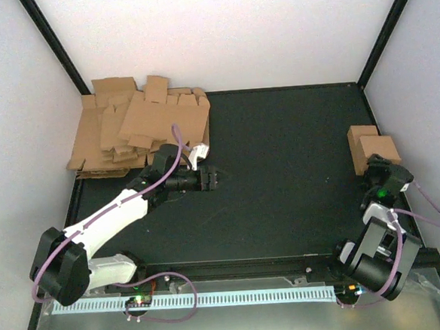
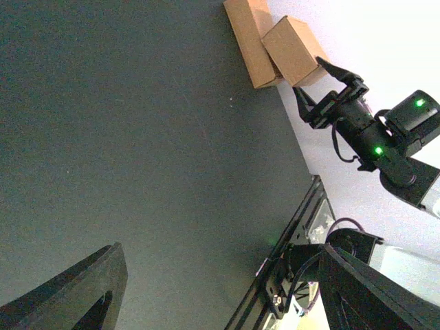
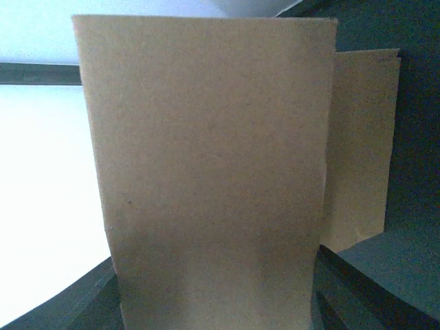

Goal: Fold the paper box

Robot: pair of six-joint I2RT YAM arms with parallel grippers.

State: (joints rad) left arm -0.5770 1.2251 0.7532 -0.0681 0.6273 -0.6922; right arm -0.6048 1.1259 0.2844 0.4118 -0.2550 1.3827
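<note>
The paper box (image 1: pixel 383 149) is a small brown carton lying at the table's right edge. My right gripper (image 1: pixel 373 171) is shut on its near end. In the right wrist view the paper box (image 3: pixel 206 151) fills the frame, spanning from one dark finger (image 3: pixel 82 299) to the other. The left wrist view shows that paper box (image 2: pixel 294 48) with the right gripper (image 2: pixel 313 86) straddling its corner. My left gripper (image 1: pixel 213 180) hangs open and empty over the middle of the dark table, its fingers (image 2: pixel 75 295) wide apart above bare surface.
A second brown carton (image 1: pixel 360 136) lies beneath the held one, touching it, against the right wall (image 1: pixel 418 83). A thick heap of flat cardboard blanks (image 1: pixel 138 125) lies at the back left corner, close behind the left arm's wrist.
</note>
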